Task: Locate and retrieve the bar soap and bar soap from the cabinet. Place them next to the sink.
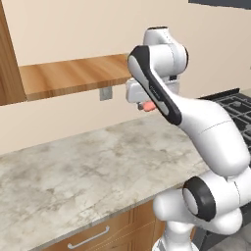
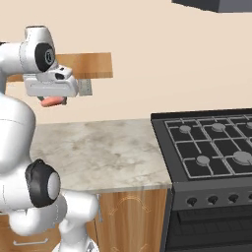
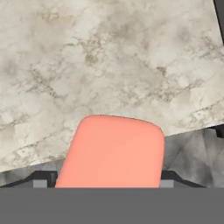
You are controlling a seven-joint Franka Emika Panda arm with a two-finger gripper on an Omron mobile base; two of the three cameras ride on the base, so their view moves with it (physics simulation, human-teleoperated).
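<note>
Gripper [image 2: 51,101]: held high above the counter, upper left of the right base view; fingers closed on the salmon-pink bar soap [image 3: 111,153], which pokes out below the white hand as a small pink end [image 1: 146,106].

Clearance: the soap hangs well above the marble countertop [image 1: 88,171], with open air beneath it. The wooden shelf board [image 1: 73,73] sits just beside the hand, at about hand level, upper left of the left base view. An outlet plate [image 1: 105,93] is on the wall under the shelf edge.

Surface: beige-grey veined marble, bare in the hand view [image 3: 109,57]; front edge runs lower left to centre right in the left base view. Black gas stove [image 2: 211,147] adjoins it, right half of the right base view.

Soap: rounded corners, smooth, uniform salmon colour, lower centre of the hand view.
</note>
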